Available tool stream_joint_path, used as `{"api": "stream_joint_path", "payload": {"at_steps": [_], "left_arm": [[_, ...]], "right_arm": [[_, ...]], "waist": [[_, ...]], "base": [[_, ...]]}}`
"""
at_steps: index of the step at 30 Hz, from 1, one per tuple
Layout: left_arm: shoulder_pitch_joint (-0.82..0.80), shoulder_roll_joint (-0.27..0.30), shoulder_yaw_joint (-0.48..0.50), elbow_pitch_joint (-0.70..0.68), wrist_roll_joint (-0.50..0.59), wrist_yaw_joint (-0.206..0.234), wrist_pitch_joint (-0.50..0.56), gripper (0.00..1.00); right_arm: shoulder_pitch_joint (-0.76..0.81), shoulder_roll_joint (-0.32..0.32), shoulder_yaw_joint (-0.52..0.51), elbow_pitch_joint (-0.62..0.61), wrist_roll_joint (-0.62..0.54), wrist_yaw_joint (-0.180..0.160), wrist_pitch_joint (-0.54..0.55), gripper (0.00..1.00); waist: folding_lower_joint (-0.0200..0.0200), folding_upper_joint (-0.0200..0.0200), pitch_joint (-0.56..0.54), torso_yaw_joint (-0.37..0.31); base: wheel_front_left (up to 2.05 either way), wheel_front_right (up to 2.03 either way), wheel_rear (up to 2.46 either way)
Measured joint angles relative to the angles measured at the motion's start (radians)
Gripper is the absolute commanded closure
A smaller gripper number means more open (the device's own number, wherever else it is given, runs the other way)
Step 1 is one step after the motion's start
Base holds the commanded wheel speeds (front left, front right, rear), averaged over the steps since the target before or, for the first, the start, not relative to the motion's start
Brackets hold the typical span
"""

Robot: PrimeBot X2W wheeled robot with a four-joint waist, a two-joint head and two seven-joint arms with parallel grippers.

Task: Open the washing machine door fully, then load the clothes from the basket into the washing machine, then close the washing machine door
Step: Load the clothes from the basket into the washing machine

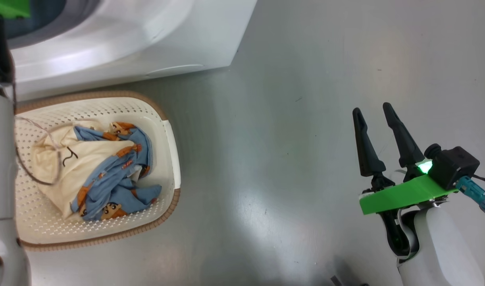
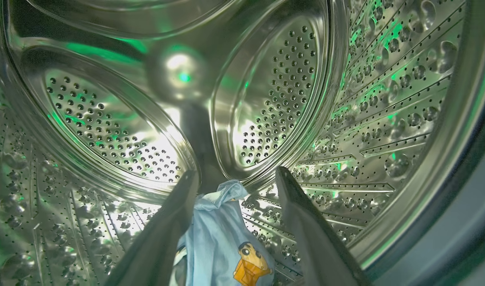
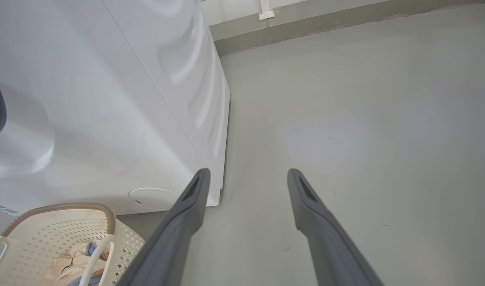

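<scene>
My left gripper (image 2: pixel 236 173) is inside the washing machine's perforated steel drum (image 2: pixel 107 127), fingers spread open. A light blue garment with an orange cartoon print (image 2: pixel 222 238) lies loose between them, against the left finger. The washing machine (image 1: pixel 147 47) stands white at the top left of the head view. In front of it is the cream basket (image 1: pixel 87 94), holding more clothes (image 1: pixel 107 171), blue and cream. My right gripper (image 1: pixel 372 108) is open over bare floor, well right of the basket. The washing machine door is out of view.
My pale left forearm (image 1: pixel 0 159) runs up the left edge over the basket's side. The right wrist view has the machine's white side (image 3: pixel 127 99), the basket (image 3: pixel 56 226) at the lower left and grey floor (image 3: pixel 365 119) reaching to a wall skirting.
</scene>
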Motion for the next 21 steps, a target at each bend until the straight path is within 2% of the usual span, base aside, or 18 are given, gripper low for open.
{"api": "stream_joint_path", "payload": {"at_steps": [21], "left_arm": [[0.232, -0.007, -0.002, -0.136, -0.016, 0.049, -0.009, 0.0]], "right_arm": [[0.041, -0.002, -0.021, 0.016, -0.004, 0.0, 0.0, 0.0]], "waist": [[0.0, 0.0, -0.087, 0.013]], "base": [[0.0, 0.0, 0.0]]}}
